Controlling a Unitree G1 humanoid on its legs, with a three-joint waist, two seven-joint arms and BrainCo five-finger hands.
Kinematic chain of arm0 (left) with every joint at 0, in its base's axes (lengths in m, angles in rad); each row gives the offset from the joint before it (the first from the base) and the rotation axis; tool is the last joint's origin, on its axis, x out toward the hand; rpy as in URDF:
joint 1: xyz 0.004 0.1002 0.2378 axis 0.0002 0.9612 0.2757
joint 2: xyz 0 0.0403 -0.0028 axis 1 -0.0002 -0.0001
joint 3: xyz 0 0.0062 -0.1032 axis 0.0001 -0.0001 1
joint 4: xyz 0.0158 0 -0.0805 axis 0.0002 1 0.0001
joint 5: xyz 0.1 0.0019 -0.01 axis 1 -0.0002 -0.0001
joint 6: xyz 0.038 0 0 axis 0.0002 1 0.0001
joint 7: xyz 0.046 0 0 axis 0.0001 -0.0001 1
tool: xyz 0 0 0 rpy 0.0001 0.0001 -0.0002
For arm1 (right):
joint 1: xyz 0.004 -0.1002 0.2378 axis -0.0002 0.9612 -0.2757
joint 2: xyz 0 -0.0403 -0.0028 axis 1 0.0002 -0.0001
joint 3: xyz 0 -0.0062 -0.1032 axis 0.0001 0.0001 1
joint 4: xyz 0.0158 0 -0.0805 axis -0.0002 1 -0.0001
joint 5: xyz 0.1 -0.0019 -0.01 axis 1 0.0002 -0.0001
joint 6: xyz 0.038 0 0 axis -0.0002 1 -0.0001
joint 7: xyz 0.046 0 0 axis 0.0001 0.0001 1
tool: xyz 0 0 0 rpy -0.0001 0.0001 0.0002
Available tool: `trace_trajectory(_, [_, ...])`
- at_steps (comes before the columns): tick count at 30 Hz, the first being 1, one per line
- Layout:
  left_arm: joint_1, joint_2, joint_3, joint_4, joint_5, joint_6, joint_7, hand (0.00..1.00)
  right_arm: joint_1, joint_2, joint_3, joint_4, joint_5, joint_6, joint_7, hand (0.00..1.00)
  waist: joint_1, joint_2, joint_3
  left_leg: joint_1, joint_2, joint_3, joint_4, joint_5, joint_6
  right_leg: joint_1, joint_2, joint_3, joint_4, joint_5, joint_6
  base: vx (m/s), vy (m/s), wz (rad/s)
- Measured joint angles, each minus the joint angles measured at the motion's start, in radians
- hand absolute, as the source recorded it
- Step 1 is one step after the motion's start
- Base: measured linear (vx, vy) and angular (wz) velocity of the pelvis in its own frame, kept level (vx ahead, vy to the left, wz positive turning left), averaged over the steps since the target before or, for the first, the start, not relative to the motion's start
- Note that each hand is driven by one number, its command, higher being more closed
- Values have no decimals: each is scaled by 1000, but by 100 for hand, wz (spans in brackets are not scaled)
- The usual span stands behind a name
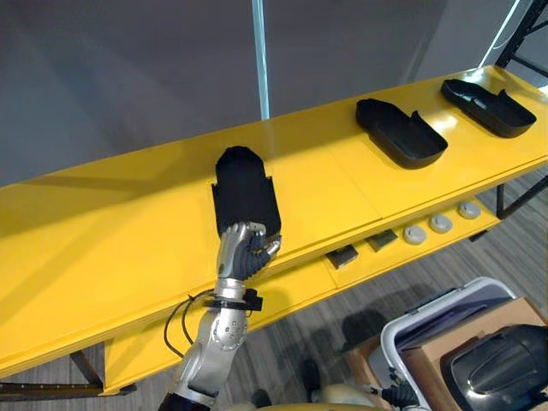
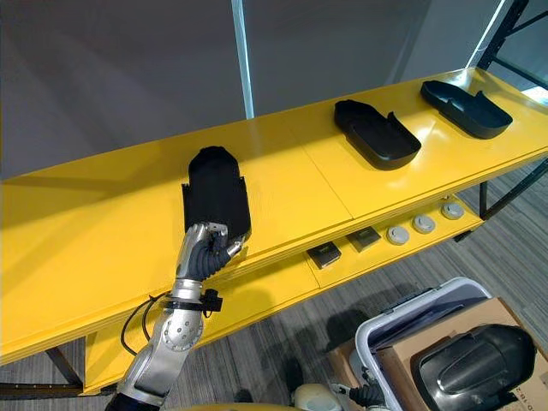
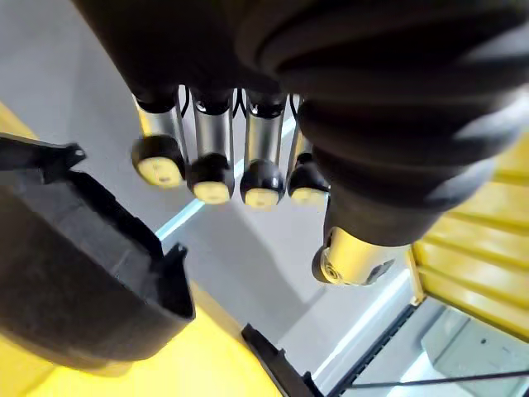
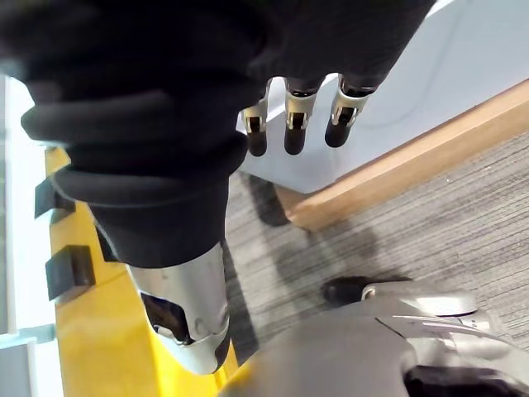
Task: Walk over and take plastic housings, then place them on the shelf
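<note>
Left hand [image 1: 245, 249] closing, empty; plastic housing [image 1: 244, 190] at its 12 o'clock on shelf [image 1: 103, 231]. Probably light, stiff, slick: pinch a side rim. Right hand [image 4: 297, 122] loose.

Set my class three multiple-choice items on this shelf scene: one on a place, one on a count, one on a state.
1. Where is the left hand?
A) at the near end of the leftmost housing
B) over the cardboard box
C) on the lower shelf

2. How many black plastic housings lie on the top shelf?
A) two
B) three
C) five

3. What is the state of the right hand?
A) shut on a housing
B) shut on a disc
C) open, holding nothing

Answers:
1 A: its fingers sit at that housing's near end.
2 B: the leftmost housing, the middle housing and the rightmost housing.
3 C: its fingers hang straight with nothing between them.
</note>
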Motion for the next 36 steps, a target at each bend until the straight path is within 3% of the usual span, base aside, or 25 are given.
trace_trajectory(21, [-72,-3,2,151,27,56,-22,100,-43,-1,-2,-19,-1,4,-19,0,-4,10,-2,-87,1,15,42,-9,3,-74,-6,7,1,20,-9,-8,3,-1])
trace_trajectory(36, [-223,-22,49,235,41,99,-1,100,-69,3,-6,-20,0,5,-21,0,-31,11,27,-115,-1,32,51,-14,9,-101,-9,22,0,23,0,-7,4,-3])
